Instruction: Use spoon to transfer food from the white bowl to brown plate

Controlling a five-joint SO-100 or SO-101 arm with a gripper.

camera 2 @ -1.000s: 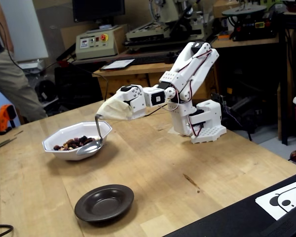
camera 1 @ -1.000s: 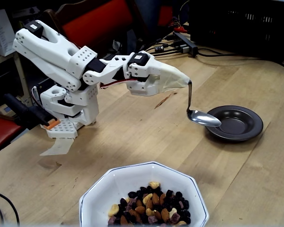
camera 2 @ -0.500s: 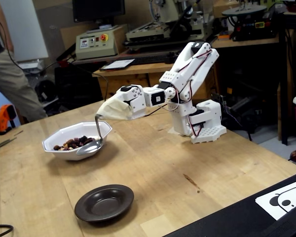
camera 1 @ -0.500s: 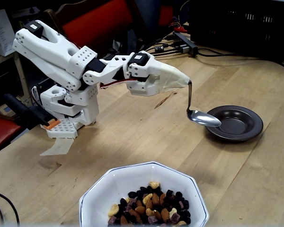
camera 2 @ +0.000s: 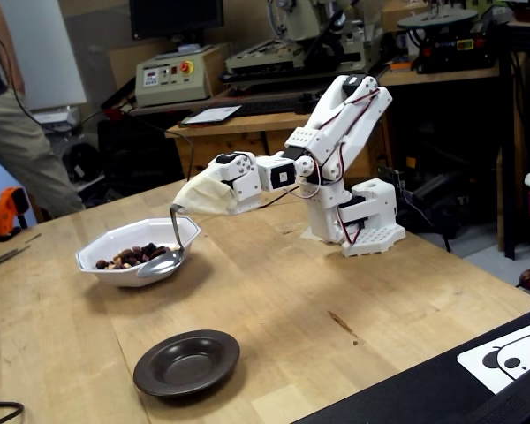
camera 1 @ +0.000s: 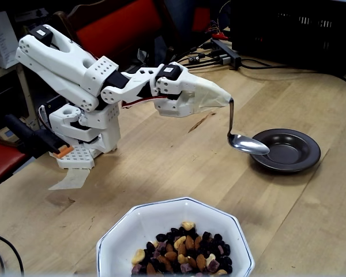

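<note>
Hanging from the tape-wrapped tool (camera 1: 222, 98), which grips its handle, the spoon (camera 1: 248, 143) hovers beside the brown plate (camera 1: 294, 151).

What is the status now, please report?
Gripper hidden under cream tape, spoon fixed to it, empty, held above table. Food in white bowl. Brown plate empty. Nothing in the way.

Food (camera 1: 183, 253) in white bowl (camera 1: 132, 228) on worktop (camera 1: 161, 167); brown plate (camera 1: 294, 151) well apart; spoon (camera 1: 248, 144) up btwn them, off worktop.
</note>
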